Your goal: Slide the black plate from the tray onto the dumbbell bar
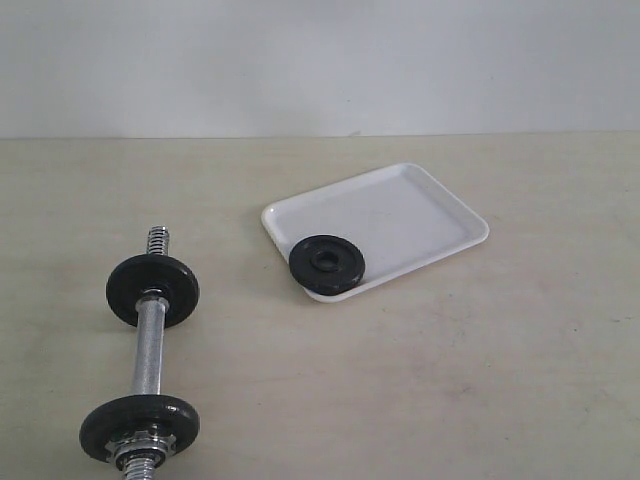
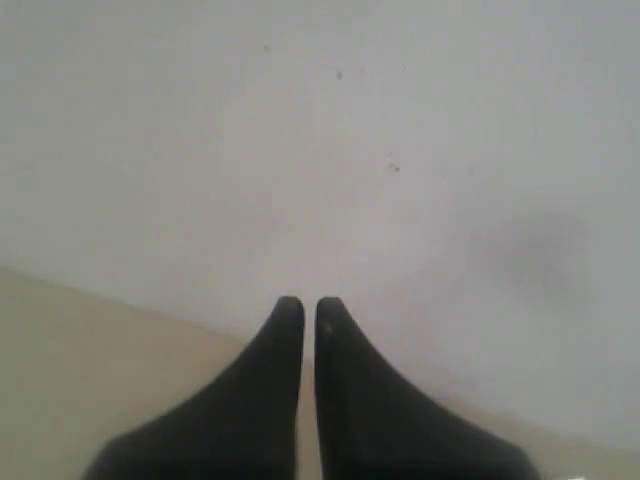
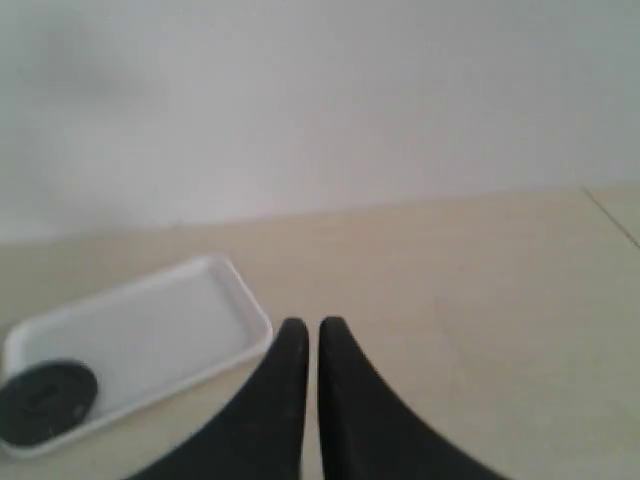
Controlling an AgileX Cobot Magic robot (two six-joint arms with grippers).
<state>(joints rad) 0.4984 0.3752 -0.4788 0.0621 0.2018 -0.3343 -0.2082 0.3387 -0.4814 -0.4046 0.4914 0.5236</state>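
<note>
While neither arm shows in the exterior view, each wrist view shows its own tool. The left tool is clenched on nothing, its tips nearly touching, and faces a pale wall. The right tool is clenched and empty as well, and hangs above the surface with the tray ahead of it.

The plate lies flat in the tray's front corner, right up against the rim and perhaps resting on it. The bar lies on the surface well apart from the tray and carries two wider discs. A nut sits outside the near disc. The far threaded end sticks out bare, and no nut is visible on it.

The plate looks like a solid, stiff and matte weight, heavy for its size and not fragile, so I expect it to drag down in a light hold. Lying flat, it gives little to pinch from above. One finger in the central hole and one outside the raised rim looks the surest hold; a pinch across the edge, where it meets the tray's rim, is another option. The tray looks light and may shift or tip when the plate is lifted. Threading the plate on means turning it upright and lining its hole with the bare end, where the coarse threads may catch it.
</note>
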